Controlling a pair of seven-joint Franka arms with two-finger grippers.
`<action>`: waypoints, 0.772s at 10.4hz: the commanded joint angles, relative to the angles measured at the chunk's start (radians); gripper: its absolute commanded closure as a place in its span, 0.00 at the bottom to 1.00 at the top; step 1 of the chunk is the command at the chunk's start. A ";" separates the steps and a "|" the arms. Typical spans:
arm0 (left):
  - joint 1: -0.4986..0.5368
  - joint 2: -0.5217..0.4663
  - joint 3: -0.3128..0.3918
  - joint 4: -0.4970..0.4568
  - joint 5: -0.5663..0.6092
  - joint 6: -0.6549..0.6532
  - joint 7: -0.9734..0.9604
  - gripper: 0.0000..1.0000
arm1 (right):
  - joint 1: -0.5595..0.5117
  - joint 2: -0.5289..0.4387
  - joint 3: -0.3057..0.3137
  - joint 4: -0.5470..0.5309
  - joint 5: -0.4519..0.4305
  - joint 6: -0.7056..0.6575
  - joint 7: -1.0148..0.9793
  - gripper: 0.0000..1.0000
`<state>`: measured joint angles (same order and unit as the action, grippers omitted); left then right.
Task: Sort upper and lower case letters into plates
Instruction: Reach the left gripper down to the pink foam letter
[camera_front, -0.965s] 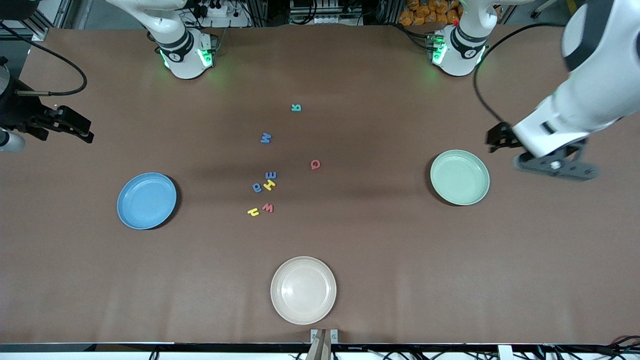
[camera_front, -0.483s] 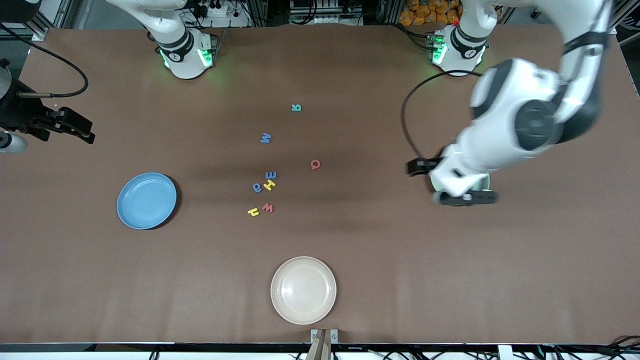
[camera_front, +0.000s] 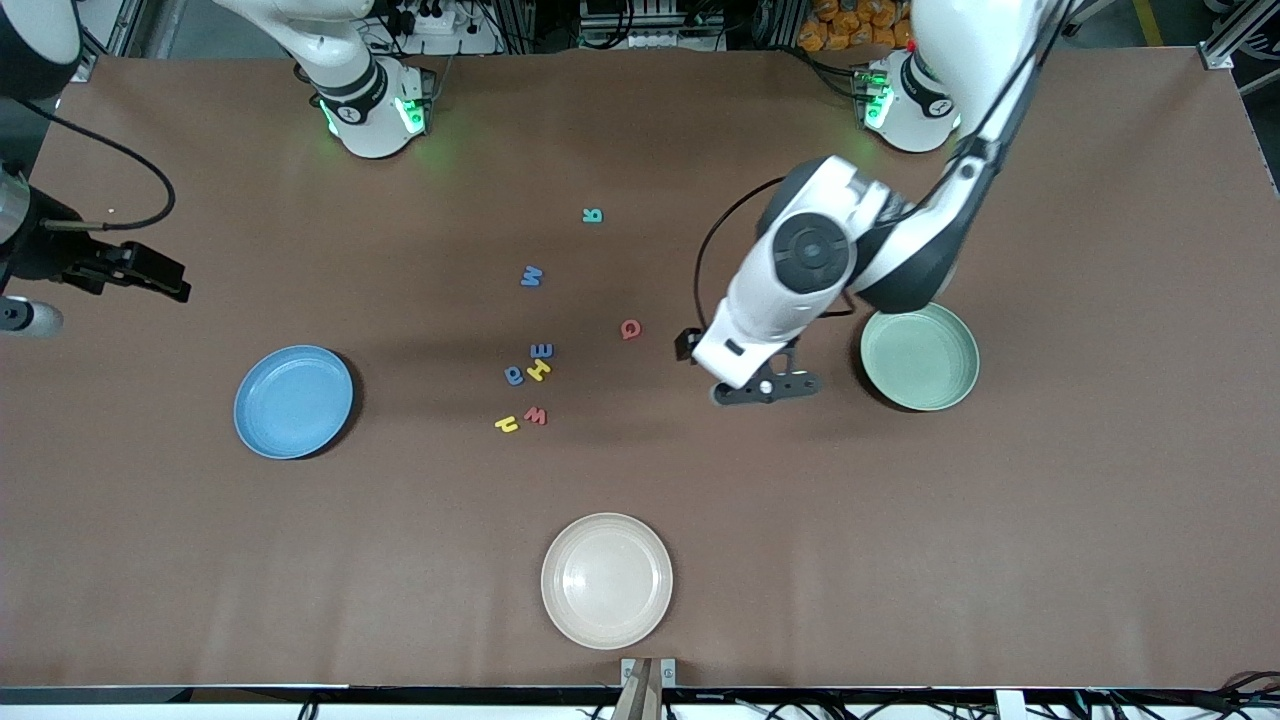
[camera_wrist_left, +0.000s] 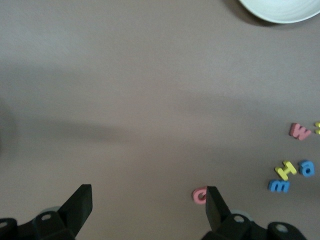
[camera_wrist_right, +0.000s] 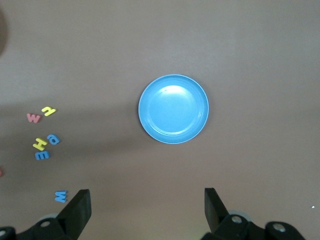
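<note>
Your left gripper (camera_front: 765, 388) has swung in fast from the left arm's end of the table — a second ago it hung past the green plate (camera_front: 920, 355), now it is over bare table between that plate and the red letter (camera_front: 630, 329), jaws wide and empty. In the left wrist view the red letter (camera_wrist_left: 199, 195) sits right at one fingertip, so you are likely lining up on it as the first pick. Nothing is sorted yet: both the green plate and the blue plate (camera_front: 293, 401) are empty.

The right gripper (camera_front: 120, 265) waits at the right arm's edge of the table, jaws wide, nothing held; it has barely shifted. Its wrist view looks down on the blue plate (camera_wrist_right: 173, 108).

The letters have not moved:
- teal letter (camera_front: 593, 215) nearest the bases, alone
- blue letter (camera_front: 531, 276) a little nearer the camera
- tight cluster (camera_front: 530, 366) of two blue and one yellow, touching or nearly so
- pink letter (camera_front: 536, 415) and yellow letter (camera_front: 507, 424) just beside each other

Room — plenty. The red letter stands well apart from the rest, so it looks like a clean grab. The cluster is crowded; expect to nudge neighbours there. The green plate is near the left arm's elbow side, so watch the rim on the swing. The cream plate (camera_front: 606, 580) lies near the camera edge, well clear of the work.
</note>
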<state>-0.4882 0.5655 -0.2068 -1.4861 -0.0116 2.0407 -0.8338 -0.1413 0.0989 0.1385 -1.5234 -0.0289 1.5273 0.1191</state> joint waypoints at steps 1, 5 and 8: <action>-0.091 0.091 0.009 0.024 0.100 0.062 -0.187 0.00 | -0.040 0.051 0.010 0.000 -0.011 0.016 -0.015 0.00; -0.199 0.189 0.015 0.021 0.116 0.156 -0.421 0.00 | -0.080 0.156 0.010 0.000 -0.003 0.079 0.001 0.00; -0.233 0.255 0.017 0.018 0.147 0.219 -0.464 0.00 | -0.098 0.214 0.010 0.002 0.000 0.119 0.001 0.00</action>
<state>-0.6993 0.7830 -0.2017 -1.4857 0.1033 2.2293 -1.2563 -0.2140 0.2863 0.1342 -1.5336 -0.0283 1.6375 0.1154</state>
